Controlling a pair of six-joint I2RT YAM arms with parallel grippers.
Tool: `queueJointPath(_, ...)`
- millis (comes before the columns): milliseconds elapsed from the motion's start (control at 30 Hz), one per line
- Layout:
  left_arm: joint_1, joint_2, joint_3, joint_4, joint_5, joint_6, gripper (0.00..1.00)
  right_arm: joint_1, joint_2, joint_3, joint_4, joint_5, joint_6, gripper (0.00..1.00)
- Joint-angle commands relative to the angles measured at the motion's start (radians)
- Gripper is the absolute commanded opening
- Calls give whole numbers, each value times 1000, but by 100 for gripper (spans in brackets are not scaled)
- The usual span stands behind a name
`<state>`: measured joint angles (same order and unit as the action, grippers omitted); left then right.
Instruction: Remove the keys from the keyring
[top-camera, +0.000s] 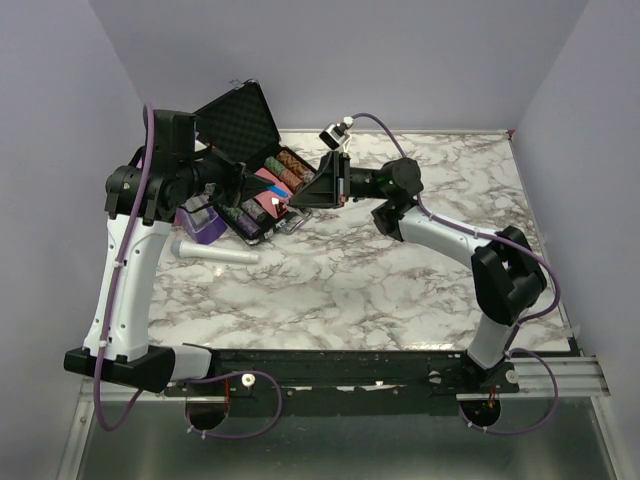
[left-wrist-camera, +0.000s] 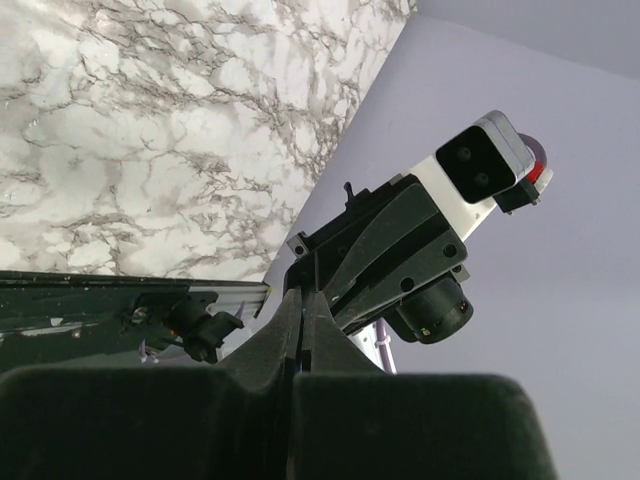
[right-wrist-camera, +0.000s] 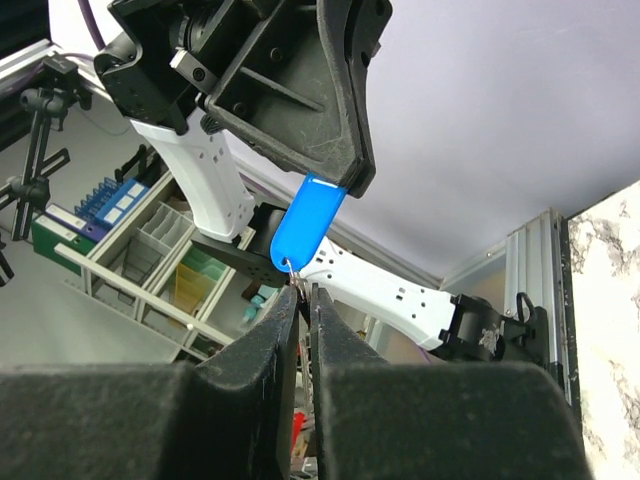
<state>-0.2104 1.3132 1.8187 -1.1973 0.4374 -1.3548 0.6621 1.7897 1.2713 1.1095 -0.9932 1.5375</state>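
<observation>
The left gripper (left-wrist-camera: 301, 305) clamps the top of the oval blue plastic tag (right-wrist-camera: 306, 228) on the thin metal keyring (right-wrist-camera: 293, 268), whose ring the right gripper (right-wrist-camera: 302, 298) pinches shut.

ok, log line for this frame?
stage: two-handed hold, mid-air | left gripper: shut on blue tag | right gripper: pinching keyring metal under tag | keys: not discernible
</observation>
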Motion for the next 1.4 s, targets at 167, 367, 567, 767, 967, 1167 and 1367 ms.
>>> queueJointPath(167, 3, -54, -48, 21, 1, -58, 0, 10, -52, -24, 21, -25, -5, 11)
queueJointPath(367, 3, -69, -81, 33, 4, -60, 0, 10, -65, -35, 7, -27, -14, 5)
queueJointPath(567, 3, -66, -64, 42, 11, -15, 14, 8, -92, -62, -19, -30, -33, 1)
queueJointPath(767, 2, -54, -13, 31, 12, 72, 41, 10, -141, -84, -147, -47, -121, 1)
queueJointPath(967, 3, -63, 28, 39, -14, 209, 76, 10, -208, -82, -379, -61, -278, 1)
queueJointPath(1167, 3, -68, 42, 128, 61, 412, 82, 10, -266, -14, -762, -53, -549, 1)
queueJointPath(1367, -12, -165, -20, 214, 23, 725, 79, 10, -299, 172, -1333, 85, -942, 1)
